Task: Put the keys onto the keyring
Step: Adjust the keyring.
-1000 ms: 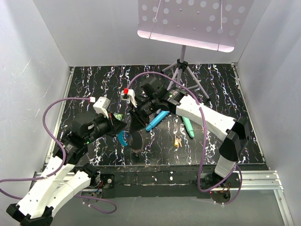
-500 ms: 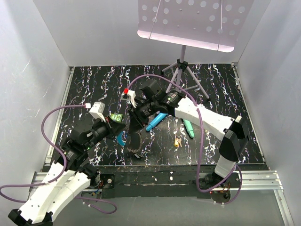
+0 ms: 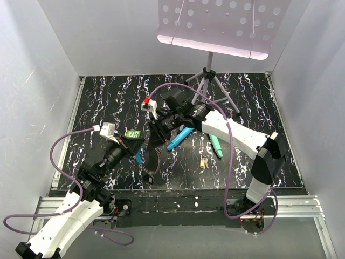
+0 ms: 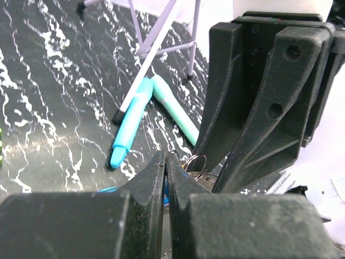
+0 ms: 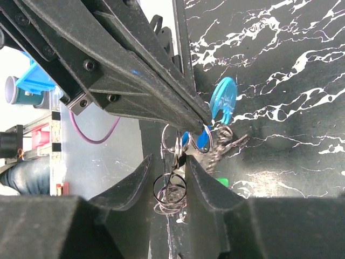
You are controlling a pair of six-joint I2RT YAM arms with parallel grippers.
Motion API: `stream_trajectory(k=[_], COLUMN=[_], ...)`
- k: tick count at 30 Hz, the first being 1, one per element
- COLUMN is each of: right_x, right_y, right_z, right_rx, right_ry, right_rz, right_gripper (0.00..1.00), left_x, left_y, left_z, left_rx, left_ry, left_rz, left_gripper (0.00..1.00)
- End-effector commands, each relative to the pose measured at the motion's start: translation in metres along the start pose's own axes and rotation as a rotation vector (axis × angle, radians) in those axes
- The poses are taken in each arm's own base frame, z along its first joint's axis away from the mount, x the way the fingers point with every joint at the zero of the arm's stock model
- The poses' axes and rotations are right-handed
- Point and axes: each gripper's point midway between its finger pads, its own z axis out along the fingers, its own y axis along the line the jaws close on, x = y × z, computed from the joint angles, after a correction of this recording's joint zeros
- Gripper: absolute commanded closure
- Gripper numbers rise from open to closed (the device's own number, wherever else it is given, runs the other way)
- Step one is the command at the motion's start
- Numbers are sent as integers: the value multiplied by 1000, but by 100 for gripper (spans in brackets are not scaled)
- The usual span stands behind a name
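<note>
Keyring (image 3: 141, 157) pinched in closed left gripper (image 4: 165, 162); right gripper (image 5: 167, 162) (fingers apart) perhaps holding it.

Left arm (image 3: 70, 216) and right arm (image 3: 237, 135) — white shells, black joints — each trail a purple cable (image 3: 229, 167).

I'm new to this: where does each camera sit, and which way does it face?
Top external: high behind, looking down on the table and keyring; left arm and right arm show.
Left wrist: on the left arm, looking along its left pincer, shut on the keyring, toward the teal sticks.
Right wrist: on the right arm, looking past its right pincer at the left pincer's tip.
Both wrist views share the metal rings between the pincers.
</note>
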Motion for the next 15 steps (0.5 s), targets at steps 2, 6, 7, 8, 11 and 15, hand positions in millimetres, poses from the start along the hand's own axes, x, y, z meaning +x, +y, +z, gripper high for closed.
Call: stream_trajectory(k=[2, 6, 7, 8, 11, 15], right_x=[-23, -34, -35, -38, -44, -51], right_y=[40, 48, 51, 54, 60, 59], right_z=[-27, -53, -60, -68, -88, -114], right_rx=[-141, -174, -188, -197, -199, -170], right_ry=[-66, -80, -77, -76, -69, -72], right_rz=[-163, -257, -270, -300, -407, -513], right_gripper=[61, 47, 44, 41, 39, 36], left_x=[-39, -48, -50, -52, -59, -74], left_y=[-21, -34, -37, -40, -52, -73], left_z=[1, -1, -1, 0, 4, 2], left_rx=[129, 224, 241, 255, 311, 391], left_ry=[-219, -312, -327, -339, -366, -414], left_rz=[117, 178, 193, 208, 251, 310], left_gripper=[100, 100, 100, 100, 100, 100])
